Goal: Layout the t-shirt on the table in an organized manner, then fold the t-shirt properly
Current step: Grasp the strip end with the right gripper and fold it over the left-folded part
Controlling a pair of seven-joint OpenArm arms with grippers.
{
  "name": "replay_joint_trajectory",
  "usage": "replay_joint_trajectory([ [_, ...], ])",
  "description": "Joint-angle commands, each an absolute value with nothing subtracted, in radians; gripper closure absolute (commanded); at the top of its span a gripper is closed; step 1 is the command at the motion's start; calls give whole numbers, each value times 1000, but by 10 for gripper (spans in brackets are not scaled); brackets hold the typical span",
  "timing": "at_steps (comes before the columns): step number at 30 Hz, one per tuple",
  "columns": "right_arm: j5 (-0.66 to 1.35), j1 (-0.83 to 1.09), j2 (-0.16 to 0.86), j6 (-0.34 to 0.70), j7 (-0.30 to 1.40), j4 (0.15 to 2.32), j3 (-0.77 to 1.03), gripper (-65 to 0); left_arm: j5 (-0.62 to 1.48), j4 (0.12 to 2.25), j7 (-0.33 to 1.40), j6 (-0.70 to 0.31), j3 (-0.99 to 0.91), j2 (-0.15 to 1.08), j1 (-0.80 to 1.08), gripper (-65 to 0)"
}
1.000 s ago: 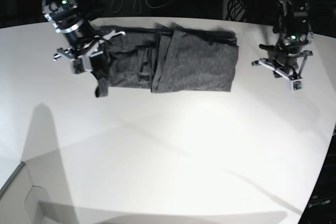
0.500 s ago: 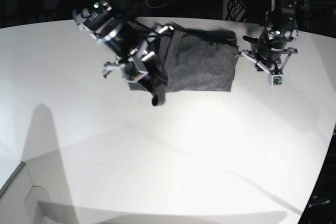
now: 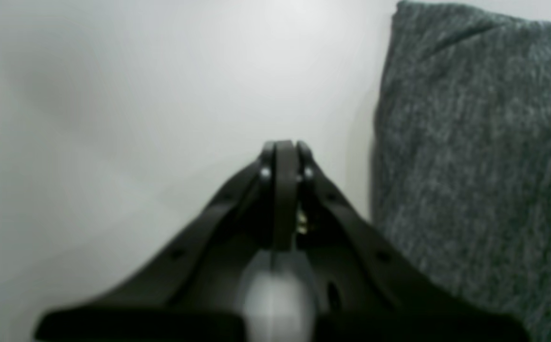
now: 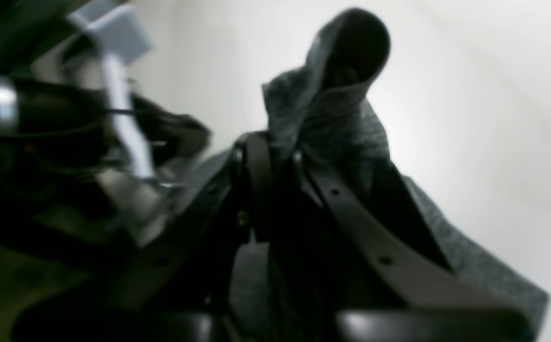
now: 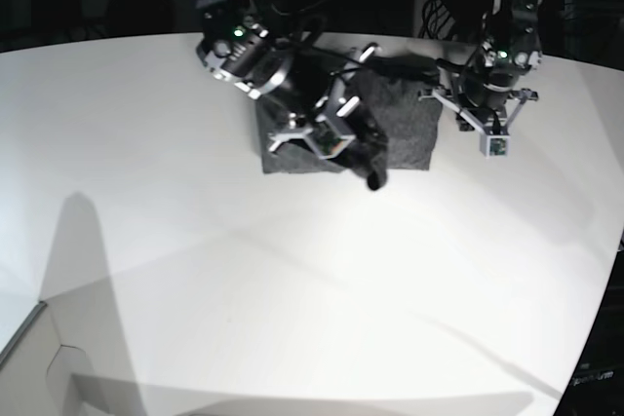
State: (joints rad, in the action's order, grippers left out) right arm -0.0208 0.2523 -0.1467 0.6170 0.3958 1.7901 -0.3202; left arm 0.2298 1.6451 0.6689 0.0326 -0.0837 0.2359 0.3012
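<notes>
- The t-shirt (image 5: 390, 124), dark heather-grey, lies as a folded block at the far side of the white counter (image 5: 292, 289).
- The right gripper (image 4: 275, 156) has its jaws pinched on a fold of the shirt, a sleeve end dangling beyond them above the block.
- The left gripper (image 3: 282, 152) has its jaws shut, empty, just beside the shirt's edge, raised above bare counter.
- Judged step: a cross-fold, one end carried over the rest.
- Next move likely calls for laying the held layer flush with the far edge, then releasing.
</notes>
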Motion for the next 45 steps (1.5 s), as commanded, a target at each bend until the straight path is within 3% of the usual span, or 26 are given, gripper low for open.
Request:
replay_joint_trajectory([
  [1,1,226,-157,624,360,1793,-341,0,242,1653,697,22,-84,242,308,-1],
  [18,1,13,-157,622,358,1515,-490,0,242,1653,697,22,-79,242,332,-1],
  [23,5,-24,-157,622,355,1458,-490,-101,242,1653,697,22,-82,243,334,-1],
  [27,5,-24,-157,625,354,1468,-499,-165,242,1653,697,22,-84,243,346,-1],
  [33,5,-2,-157,625,354,1573,-529,-173,242,1653,697,22,-119,243,348,-1],
  [42,5,125,-157,625,364,1745,-300,-177,242,1738,697,21,-297,243,392,-1],
  [45,5,197,-157,625,364,1814,-259,-215,242,1751,697,21,-343,243,386,-1],
])
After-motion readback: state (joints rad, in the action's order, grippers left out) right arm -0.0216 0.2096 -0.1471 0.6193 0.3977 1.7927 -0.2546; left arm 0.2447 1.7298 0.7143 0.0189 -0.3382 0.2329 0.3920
